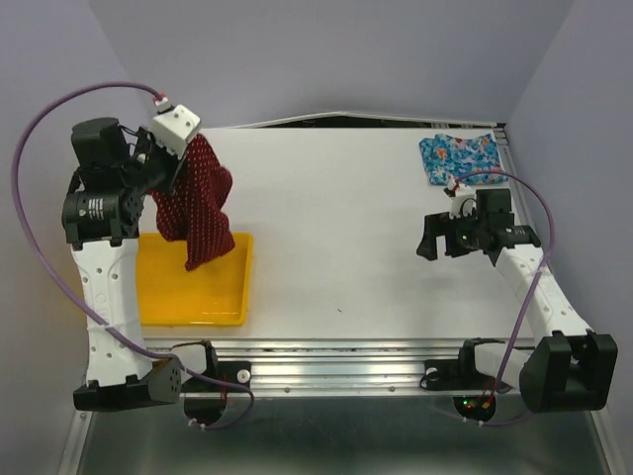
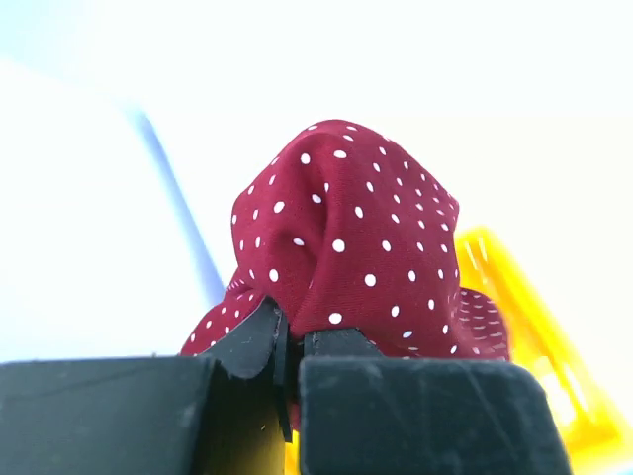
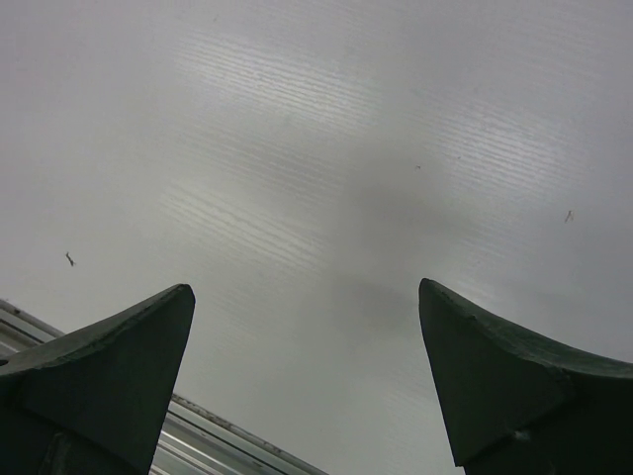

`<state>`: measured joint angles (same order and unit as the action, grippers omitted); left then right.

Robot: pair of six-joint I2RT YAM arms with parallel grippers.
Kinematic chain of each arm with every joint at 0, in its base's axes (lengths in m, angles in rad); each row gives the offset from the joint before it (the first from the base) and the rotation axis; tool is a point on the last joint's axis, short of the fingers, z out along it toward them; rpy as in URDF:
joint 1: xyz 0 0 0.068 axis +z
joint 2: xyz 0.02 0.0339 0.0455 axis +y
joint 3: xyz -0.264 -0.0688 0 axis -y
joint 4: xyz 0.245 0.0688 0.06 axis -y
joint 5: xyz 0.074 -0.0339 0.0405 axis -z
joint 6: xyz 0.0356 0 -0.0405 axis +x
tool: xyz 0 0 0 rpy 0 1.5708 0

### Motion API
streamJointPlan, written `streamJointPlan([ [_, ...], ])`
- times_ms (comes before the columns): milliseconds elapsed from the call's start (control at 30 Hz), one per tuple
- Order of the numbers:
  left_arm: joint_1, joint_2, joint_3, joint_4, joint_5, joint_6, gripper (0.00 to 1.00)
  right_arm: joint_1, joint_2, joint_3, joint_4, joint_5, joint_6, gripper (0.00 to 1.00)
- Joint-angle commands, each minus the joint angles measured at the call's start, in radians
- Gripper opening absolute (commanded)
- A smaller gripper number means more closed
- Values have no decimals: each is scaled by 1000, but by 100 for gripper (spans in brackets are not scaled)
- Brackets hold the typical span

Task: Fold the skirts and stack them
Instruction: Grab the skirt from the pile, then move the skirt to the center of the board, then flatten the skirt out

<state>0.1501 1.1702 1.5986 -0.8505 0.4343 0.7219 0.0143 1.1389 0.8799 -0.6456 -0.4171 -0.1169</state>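
Left gripper (image 2: 294, 341) is pinched shut on the dark red skirt (image 2: 346, 228), which I hold bunched above the yellow tray (image 1: 198, 297). My right gripper (image 3: 305, 292) is wide and empty; the blue skirt (image 1: 457, 158) lies far right. Risk: this thin pinch slips, or the hem snags the tray.

I face a flat white matte table top (image 1: 336, 228) boxed in by plain pale lilac-grey panels: a back wall (image 1: 326, 49), a left side wall (image 1: 40, 59) and a right side wall (image 1: 593, 79). A thin dark gap (image 1: 326, 120) lies between the table's far edge and the back wall. A ribbed silver aluminium rail (image 1: 336, 361) runs along the near edge, with a dull grey metal ledge (image 1: 346, 440) below it. The light is soft and even, and the shadows are faint. Close up, the table top shows fine streaks and tiny specks.
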Motion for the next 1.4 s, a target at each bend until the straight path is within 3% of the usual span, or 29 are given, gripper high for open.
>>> streamJointPlan([
  [0, -142, 64, 225, 43, 51, -183, 0, 1, -1, 67, 35, -12, 17, 100],
  [67, -303, 123, 323, 79, -14, -217, 0, 1, 7, 80, 34, -3, 25, 100],
  [200, -480, 206, 400, 169, -17, -280, 0, 1, 24, 100, 32, 33, 34, 100],
  [300, -607, 220, 318, 224, -12, -259, 0, -17, 39, 106, 29, 66, 33, 100],
  [467, -730, 201, -12, 306, -3, -211, 0, -17, 62, 106, 21, 113, 10, 100],
  [533, -785, 201, -195, 329, -12, -188, 13, -17, 94, 111, 0, 126, -6, 100],
  [567, -806, 215, -248, 341, -17, -177, 34, -17, 102, 114, -3, 126, -15, 100],
  [633, -872, 249, -366, 361, -16, -162, 52, -17, 130, 123, -20, 100, -44, 100],
  [700, -899, 266, -402, 381, 6, -188, 61, -17, 150, 140, -32, 71, -82, 100],
  [733, -902, 269, -408, 390, 33, -205, 68, -17, 168, 161, -51, 52, -99, 100],
  [933, -868, 207, -394, 406, 87, -251, 82, -17, 226, 215, -124, -145, -165, 97],
  [1000, -822, 204, -399, 401, 102, -268, 82, 1, 258, 231, -132, -207, -162, 95],
  [1133, -597, 236, -397, 390, 146, -325, 82, 99, 275, 246, -82, -242, -133, 92],
  [1267, -517, 354, -367, 387, 54, -398, 82, 263, 297, 300, -22, -230, -118, 92],
  [1367, -508, 446, -341, 355, 72, -418, 82, 401, 341, 356, -5, -200, -153, 92],
])
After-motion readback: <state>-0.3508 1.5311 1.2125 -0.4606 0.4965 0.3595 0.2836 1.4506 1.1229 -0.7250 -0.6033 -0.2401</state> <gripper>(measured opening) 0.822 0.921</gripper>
